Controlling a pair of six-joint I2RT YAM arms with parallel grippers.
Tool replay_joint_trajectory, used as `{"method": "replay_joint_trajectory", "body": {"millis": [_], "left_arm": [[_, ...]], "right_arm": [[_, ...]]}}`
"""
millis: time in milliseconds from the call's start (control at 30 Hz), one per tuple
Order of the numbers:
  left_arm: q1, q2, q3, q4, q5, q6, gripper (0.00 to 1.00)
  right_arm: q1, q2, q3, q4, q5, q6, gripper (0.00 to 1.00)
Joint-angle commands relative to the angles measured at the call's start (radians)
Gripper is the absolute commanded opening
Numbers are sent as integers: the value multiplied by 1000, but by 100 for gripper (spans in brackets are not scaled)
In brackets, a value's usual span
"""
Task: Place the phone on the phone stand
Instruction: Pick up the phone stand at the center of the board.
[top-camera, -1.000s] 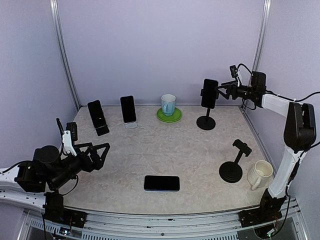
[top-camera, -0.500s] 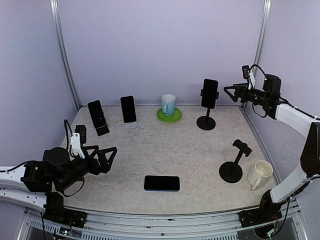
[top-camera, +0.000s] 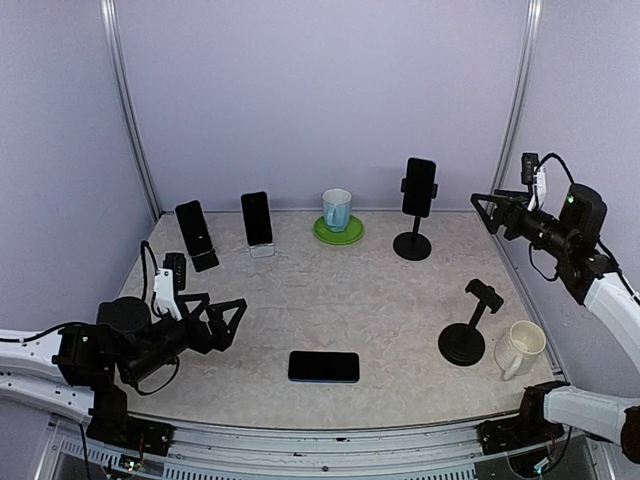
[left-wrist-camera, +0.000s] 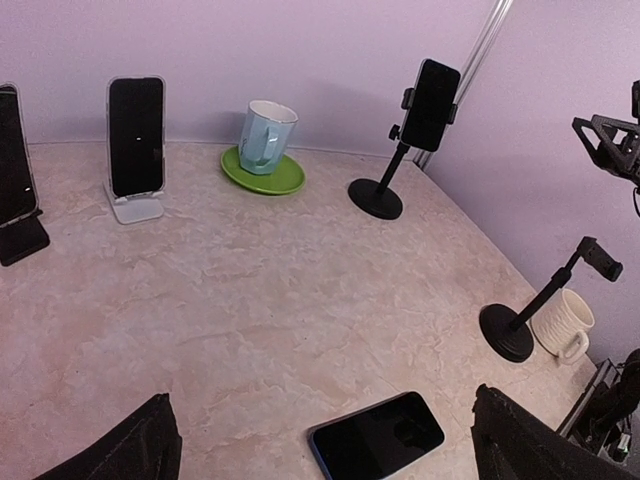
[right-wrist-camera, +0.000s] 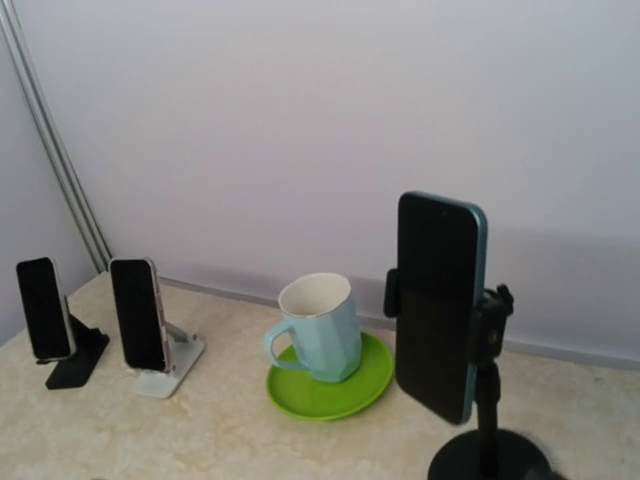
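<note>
The phone (top-camera: 323, 366) lies flat on the counter (top-camera: 300, 290), well left of the empty stand (top-camera: 468, 325). The left pincer (top-camera: 232, 322) and right pincer (top-camera: 482, 212) are both agape and empty. Risks: the flat phone may slide when pinched, and the mug (top-camera: 522, 347) just beside the stand may get knocked.

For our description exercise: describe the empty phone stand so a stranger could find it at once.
Go to the table's right side, near the front. Next to the cream mug is a black stand with a round base. It alone holds no phone.
</note>
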Motion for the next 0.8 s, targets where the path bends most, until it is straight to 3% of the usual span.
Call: {"method": "replay_joint_trajectory", "body": {"millis": [0, 133, 567, 767], "left_arm": [[-5, -5, -10, 43, 16, 17, 99], [-7, -16, -22, 50, 23, 14, 99], [-7, 17, -32, 95, 28, 23, 99], [-6, 34, -38, 117, 27, 25, 99]], "right_arm": [[21, -93, -38, -121, 92, 6, 89], [23, -162, -45, -248, 127, 11, 89], [29, -284, -98, -524, 2, 67, 86], [33, -411, -154, -592, 61, 105, 85]]}}
